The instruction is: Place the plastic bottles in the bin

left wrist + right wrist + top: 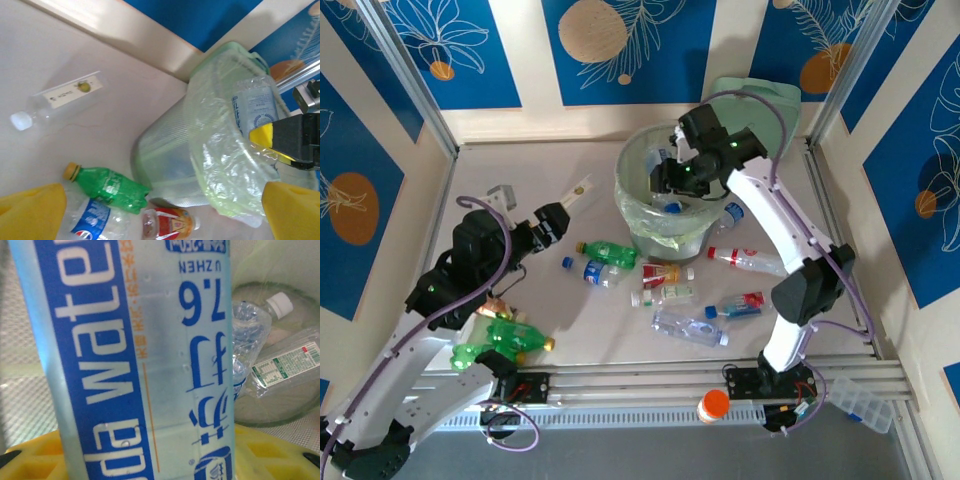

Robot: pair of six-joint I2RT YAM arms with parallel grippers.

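Right jaws were clamped on bottle [140, 360] over bin [623, 190]; left jaws wide apart over surface's [520, 170] left half.

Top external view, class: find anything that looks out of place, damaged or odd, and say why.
An orange-capped item sits alone on the front rail, apart from the bottles scattered on the table. In the bin, the right wrist view shows one clear bottle crumpled out of shape.
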